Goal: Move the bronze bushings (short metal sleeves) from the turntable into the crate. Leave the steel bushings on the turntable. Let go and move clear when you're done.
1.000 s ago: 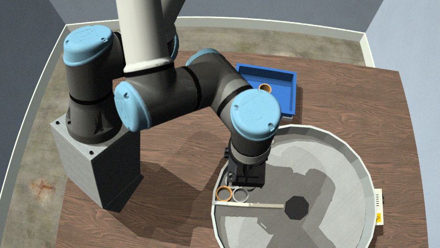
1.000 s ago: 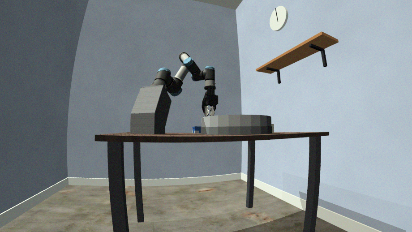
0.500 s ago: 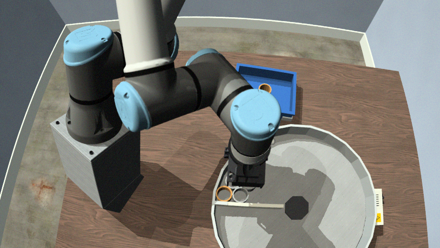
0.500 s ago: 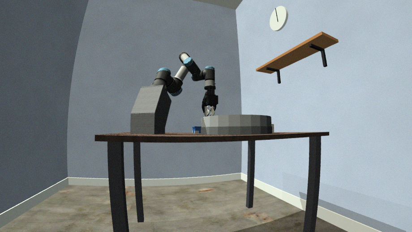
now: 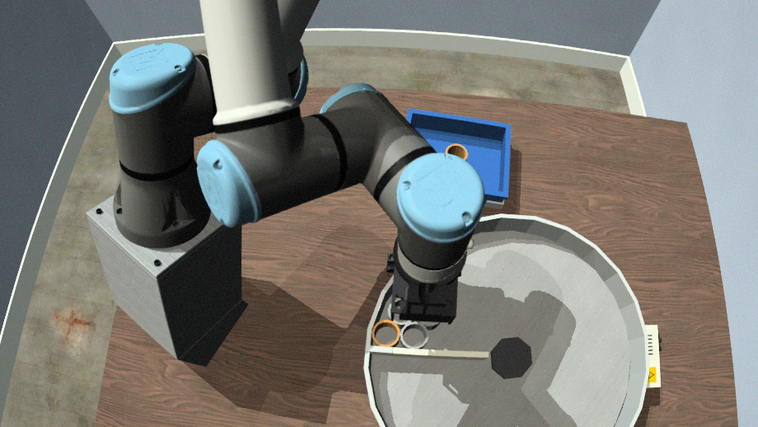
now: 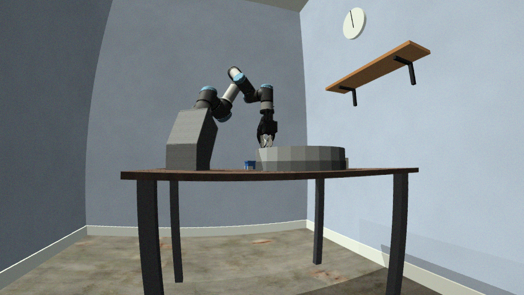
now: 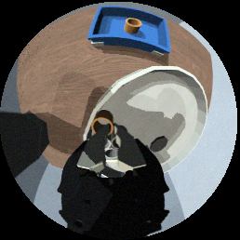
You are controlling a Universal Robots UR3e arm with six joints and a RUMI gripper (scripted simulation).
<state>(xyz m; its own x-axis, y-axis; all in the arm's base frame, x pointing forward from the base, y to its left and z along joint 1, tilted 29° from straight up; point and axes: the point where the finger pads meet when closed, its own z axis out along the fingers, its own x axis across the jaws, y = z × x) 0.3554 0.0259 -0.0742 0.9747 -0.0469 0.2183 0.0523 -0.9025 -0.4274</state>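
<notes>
Bronze bushing [image 5: 373, 333] [image 7: 93, 126], short smooth round sleeve, beside steel ring [image 5: 402, 335].
</notes>
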